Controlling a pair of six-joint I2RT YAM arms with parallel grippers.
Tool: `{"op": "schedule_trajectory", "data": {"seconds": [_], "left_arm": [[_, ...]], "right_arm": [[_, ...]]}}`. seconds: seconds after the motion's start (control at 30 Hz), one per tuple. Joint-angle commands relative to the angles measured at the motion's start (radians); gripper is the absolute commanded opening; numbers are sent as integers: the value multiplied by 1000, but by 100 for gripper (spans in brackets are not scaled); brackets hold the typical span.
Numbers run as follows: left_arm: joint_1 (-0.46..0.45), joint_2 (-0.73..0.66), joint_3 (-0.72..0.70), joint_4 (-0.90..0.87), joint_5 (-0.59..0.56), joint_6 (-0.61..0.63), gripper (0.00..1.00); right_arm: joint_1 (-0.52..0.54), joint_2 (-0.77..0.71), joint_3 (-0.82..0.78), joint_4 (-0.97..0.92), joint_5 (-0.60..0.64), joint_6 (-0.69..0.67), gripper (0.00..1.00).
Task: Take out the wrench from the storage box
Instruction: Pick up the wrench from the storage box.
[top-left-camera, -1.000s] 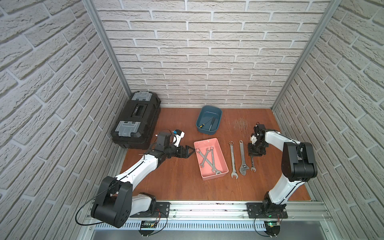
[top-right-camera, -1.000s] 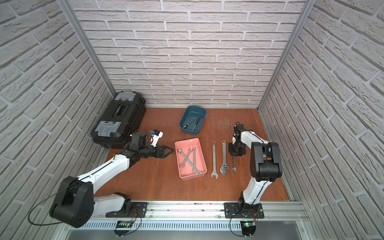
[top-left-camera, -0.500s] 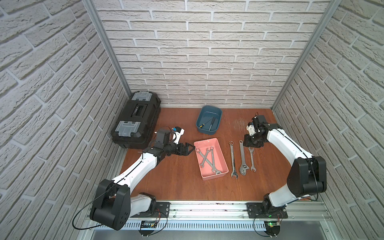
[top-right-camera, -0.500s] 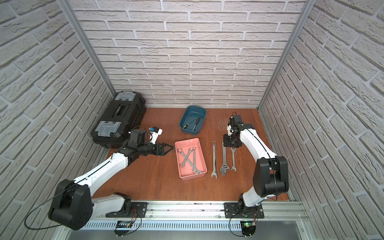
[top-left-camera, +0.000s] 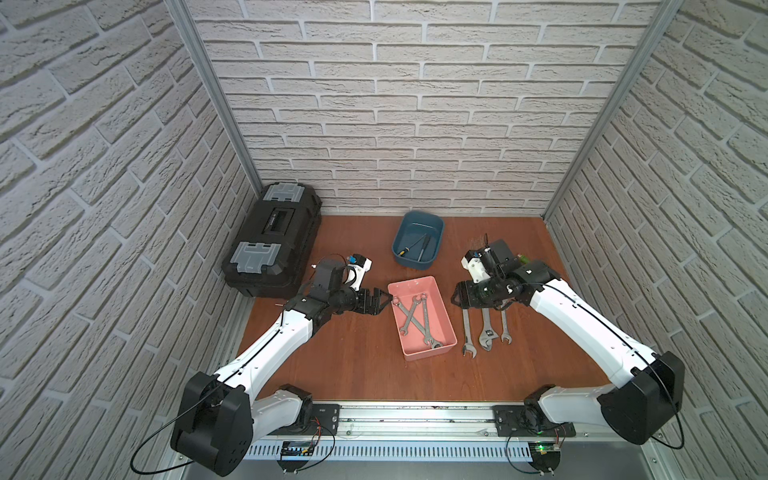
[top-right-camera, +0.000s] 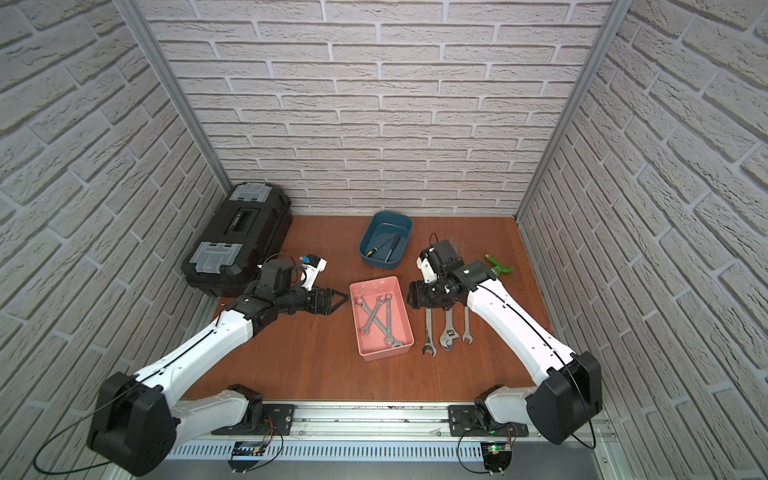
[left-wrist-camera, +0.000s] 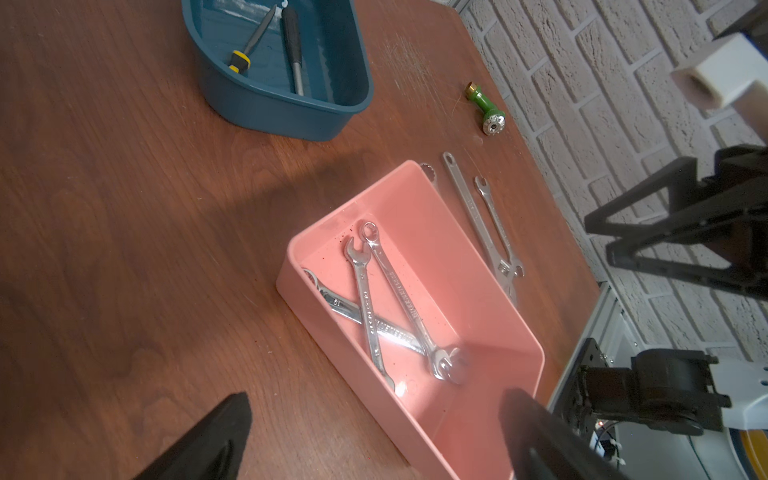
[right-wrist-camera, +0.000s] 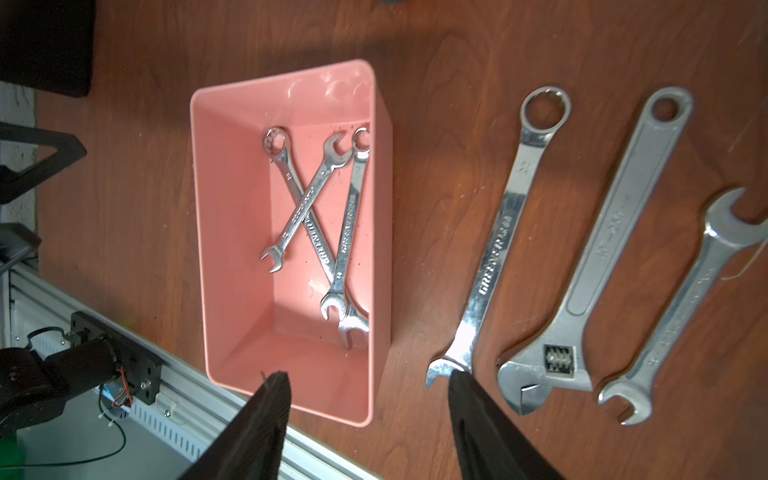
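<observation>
Right gripper (top-left-camera: 456, 296): had swung from over the loose wrenches (top-left-camera: 484, 328) to just beside the storage box (top-left-camera: 415, 351), jaws wider apart, empty. Left gripper (top-left-camera: 386, 300): nearer the box's opposite side, jaws fully apart, empty. Boxed wrenches (right-wrist-camera: 316, 216): three, crossed, inside. Blue tub (top-left-camera: 436, 232) and black toolbox (top-left-camera: 274, 241): behind. Loose wrenches' far ends were hidden under the right wrist in both top views.

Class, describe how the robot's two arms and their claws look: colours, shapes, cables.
The left arm and right arm have white shells, black joints and bulky black elbow housings; a thin black cable runs along each. The left claw and right claw are black, with triangular open-frame fingers. A white block sits at each wrist.
</observation>
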Motion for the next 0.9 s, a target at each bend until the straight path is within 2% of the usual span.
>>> {"op": "schedule_trajectory", "data": {"seconds": [0.0,0.3,0.53,0.87], "left_arm": [[-15,-20,9,11,-27,-7,98],[-27,-51,-27,27,-56,-24,98],[-30,-97,-63,22,-84,-40,98],[-31,-101,-80,31,-95,-41,98]], "right_arm": [[68,4,-14,34,33,104,66],[249,199,79,61,183,196,62],[268,322,106,124,206,218,58],[264,518,180,115,310,244,46]]}}
